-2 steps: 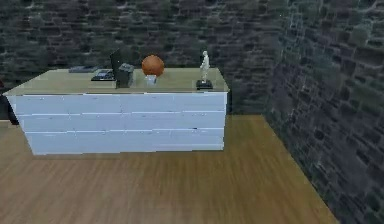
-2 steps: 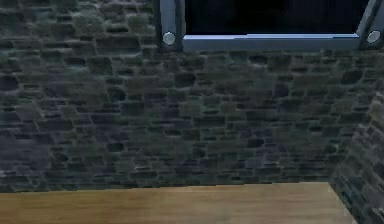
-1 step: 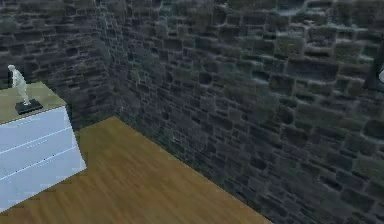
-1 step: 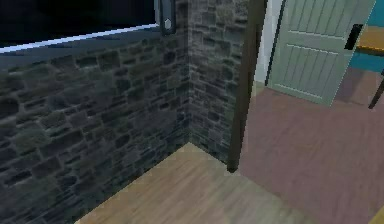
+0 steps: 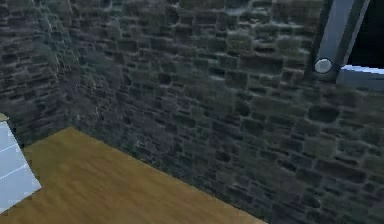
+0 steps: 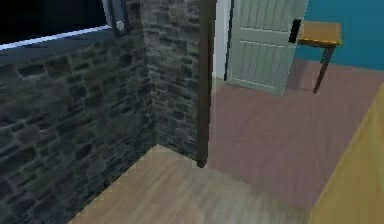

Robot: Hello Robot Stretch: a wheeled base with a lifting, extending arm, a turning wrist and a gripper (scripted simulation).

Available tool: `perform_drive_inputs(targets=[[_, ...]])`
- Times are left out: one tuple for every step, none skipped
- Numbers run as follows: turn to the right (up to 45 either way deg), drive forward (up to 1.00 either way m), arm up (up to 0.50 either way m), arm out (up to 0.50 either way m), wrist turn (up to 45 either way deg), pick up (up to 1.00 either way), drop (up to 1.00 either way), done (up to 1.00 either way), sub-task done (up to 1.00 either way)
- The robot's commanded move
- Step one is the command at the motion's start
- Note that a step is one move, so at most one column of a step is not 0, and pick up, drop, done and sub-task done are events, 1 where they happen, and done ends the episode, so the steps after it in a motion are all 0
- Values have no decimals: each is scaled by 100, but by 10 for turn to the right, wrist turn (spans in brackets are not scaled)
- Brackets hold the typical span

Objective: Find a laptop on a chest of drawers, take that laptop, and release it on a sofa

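Observation:
A dark stone wall (image 5: 200, 90) stands close ahead in the forward view, above a wooden floor (image 5: 110, 180). In the arm side view the same kind of stone wall (image 6: 80, 120) runs to a corner pillar (image 6: 180, 80), with wooden floor (image 6: 190, 200) at its foot.
A window frame (image 5: 345, 45) sits at the forward view's upper right, and a pale object (image 5: 12, 165) pokes in at its left edge. In the arm side view, a dark window (image 6: 50, 20) tops the wall. Beyond the pillar lie pinkish floor (image 6: 280, 120), a white door (image 6: 260, 40) and a small wooden table (image 6: 322, 40).

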Motion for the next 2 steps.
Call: perform_drive_inputs(targets=[[0,10,0,0,0,0,0,0,0],[-360,0,0,0,0,0,0,0,0]])
